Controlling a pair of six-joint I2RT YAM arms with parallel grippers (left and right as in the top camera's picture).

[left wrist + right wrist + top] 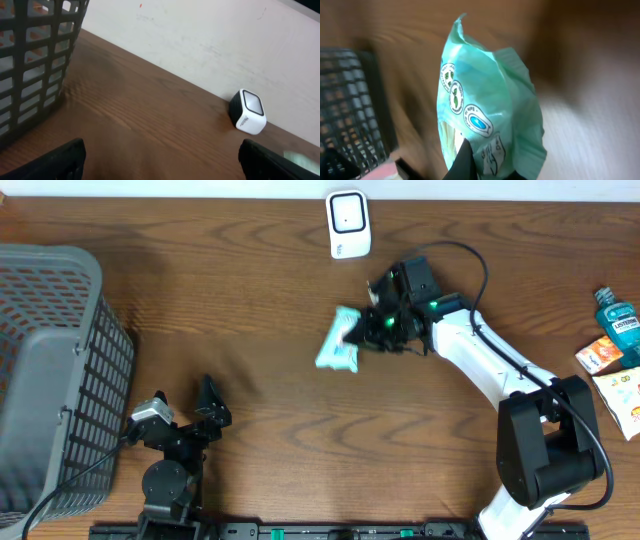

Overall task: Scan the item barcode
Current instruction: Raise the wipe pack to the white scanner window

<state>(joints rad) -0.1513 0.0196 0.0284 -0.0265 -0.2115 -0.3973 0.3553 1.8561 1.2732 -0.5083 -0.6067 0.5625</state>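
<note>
Teal packet (pixel 338 342) is pinched in the closed right gripper (pixel 370 330), just below the scanner (pixel 348 224). Only the right wrist view shows its printed seals, blurred, perhaps logos. Left gripper (pixel 184 404) gapes wide, empty.

A dark brown wood-grain table (pixel 270 440) fills the view; a pale, slightly scuffed wall (pixel 200 45) borders its far edge at twelve o'clock, evenly lit.

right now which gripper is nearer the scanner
Right. The right gripper, shut on the teal packet, is just in front of the scanner; the left gripper sits open far off beside the basket.
</note>
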